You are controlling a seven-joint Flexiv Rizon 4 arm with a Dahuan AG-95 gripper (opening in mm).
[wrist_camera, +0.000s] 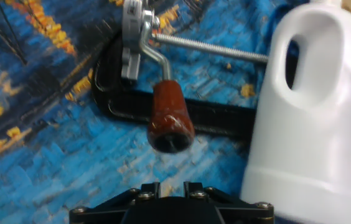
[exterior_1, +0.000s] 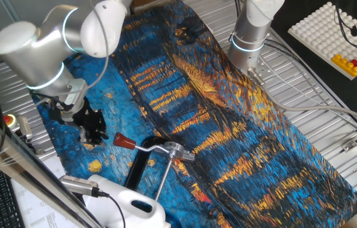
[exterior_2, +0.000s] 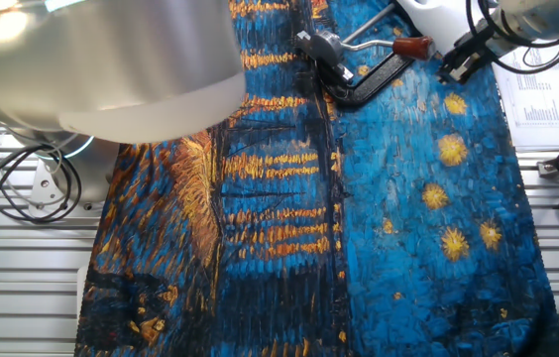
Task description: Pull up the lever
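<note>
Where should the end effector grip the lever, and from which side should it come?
Probably grip the dark-red knob of the lever, its thickest and free end. Come from the knob's side, away from the pivot hub; the white jug stands beside the knob.

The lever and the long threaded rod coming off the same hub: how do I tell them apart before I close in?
The lever is short, smooth and bent; the threaded rod is longer and straight. The lever ends in a dark-red knob; the threaded rod shows no knob. The lever points toward the end effector; the threaded rod runs off behind the white jug. Both are silver metal and meet at the silver hub.
</note>
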